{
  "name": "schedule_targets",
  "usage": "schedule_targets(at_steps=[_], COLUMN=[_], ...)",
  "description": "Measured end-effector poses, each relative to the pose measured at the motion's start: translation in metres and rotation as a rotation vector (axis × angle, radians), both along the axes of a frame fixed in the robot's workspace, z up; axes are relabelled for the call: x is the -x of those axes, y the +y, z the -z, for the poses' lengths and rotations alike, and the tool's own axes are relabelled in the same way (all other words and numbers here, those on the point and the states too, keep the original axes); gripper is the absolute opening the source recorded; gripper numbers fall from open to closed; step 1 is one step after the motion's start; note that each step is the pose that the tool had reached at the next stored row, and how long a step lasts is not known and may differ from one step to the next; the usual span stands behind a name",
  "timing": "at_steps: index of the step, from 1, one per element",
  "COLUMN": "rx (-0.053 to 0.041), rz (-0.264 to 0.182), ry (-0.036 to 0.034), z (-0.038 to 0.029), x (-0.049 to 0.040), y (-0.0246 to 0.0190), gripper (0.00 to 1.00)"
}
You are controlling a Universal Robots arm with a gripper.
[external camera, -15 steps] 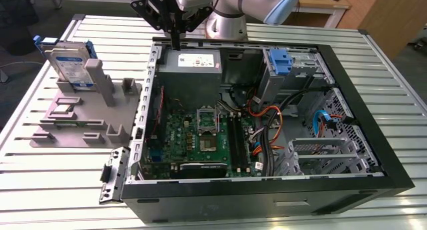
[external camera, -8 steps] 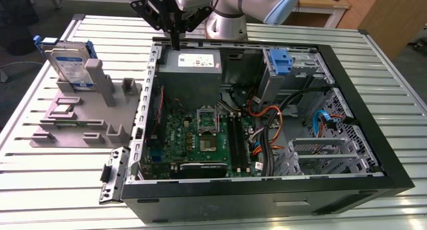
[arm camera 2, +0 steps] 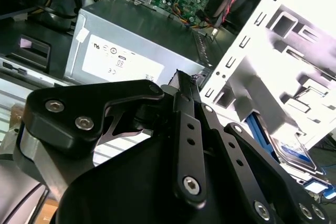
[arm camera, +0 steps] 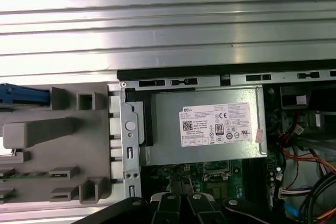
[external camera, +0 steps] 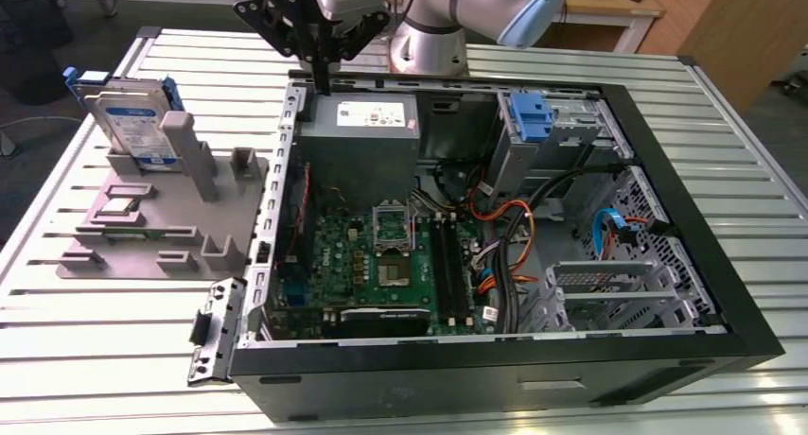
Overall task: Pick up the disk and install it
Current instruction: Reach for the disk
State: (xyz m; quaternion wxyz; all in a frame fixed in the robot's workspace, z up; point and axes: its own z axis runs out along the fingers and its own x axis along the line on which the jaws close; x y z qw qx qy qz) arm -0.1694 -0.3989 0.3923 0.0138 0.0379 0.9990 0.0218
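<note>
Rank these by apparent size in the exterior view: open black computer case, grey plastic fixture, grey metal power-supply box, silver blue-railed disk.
Largest to smallest:
1. open black computer case
2. grey plastic fixture
3. grey metal power-supply box, partly sunk inside the case
4. silver blue-railed disk, standing upright on the fixture

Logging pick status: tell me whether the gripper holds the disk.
No, in the exterior view the disk stands in the grey rack, apart from the gripper over the computer case.
</note>
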Motion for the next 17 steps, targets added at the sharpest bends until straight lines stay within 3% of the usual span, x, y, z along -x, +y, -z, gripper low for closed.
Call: schedule_targets(at_steps=[9,17], rx=[0.0,0.0], rz=[0.0,0.0], ry=[-0.0002,-0.0002], z=[0.0,0.0], x=[0.0132,0.0149], y=[0.0,0.0], gripper=[0.11,0.11])
